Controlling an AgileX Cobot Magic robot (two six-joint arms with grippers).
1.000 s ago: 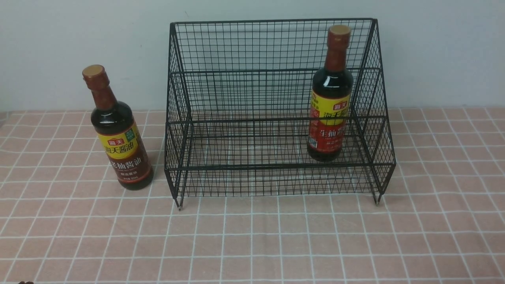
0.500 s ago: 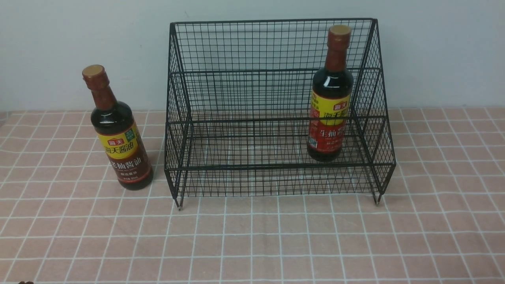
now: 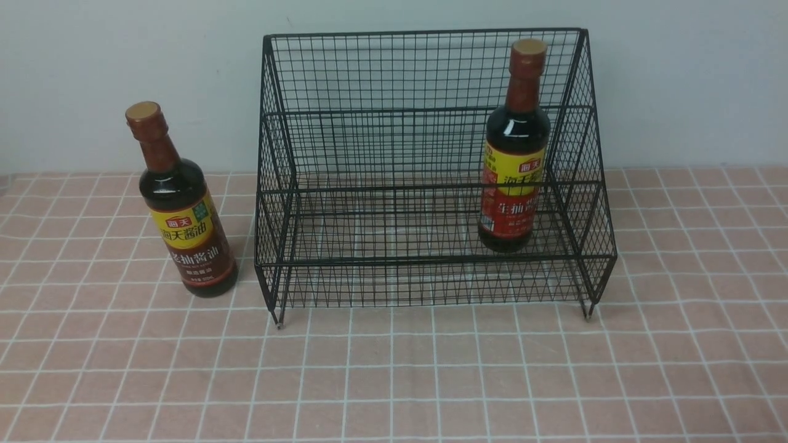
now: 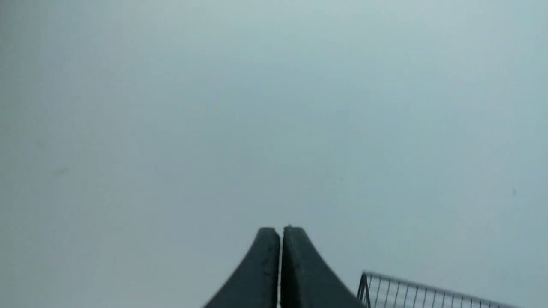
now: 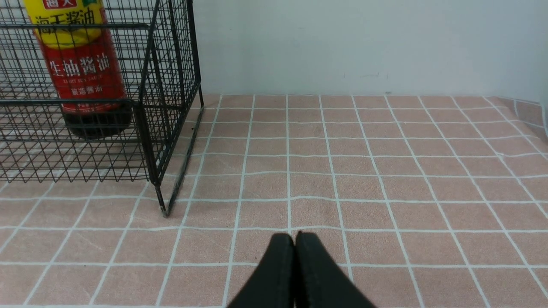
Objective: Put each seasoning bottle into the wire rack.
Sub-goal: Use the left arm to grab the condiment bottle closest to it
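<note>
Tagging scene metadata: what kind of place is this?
Likely a staged tabletop set mimicking a kitchen counter, not a real kitchen: pink checked tablecloth against a bare pale wall, a black wire rack, one red-label soy-sauce bottle in it and a brown-label bottle beside it.

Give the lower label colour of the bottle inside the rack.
Red on that bottle; clearest in the right wrist view.

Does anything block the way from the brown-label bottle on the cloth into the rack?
No loose thing does. The brown-label bottle stands left of the rack, whose mesh side wall faces it, so it likely has to go in over the front rail. Inside, the red-label bottle takes only the right end.
</note>
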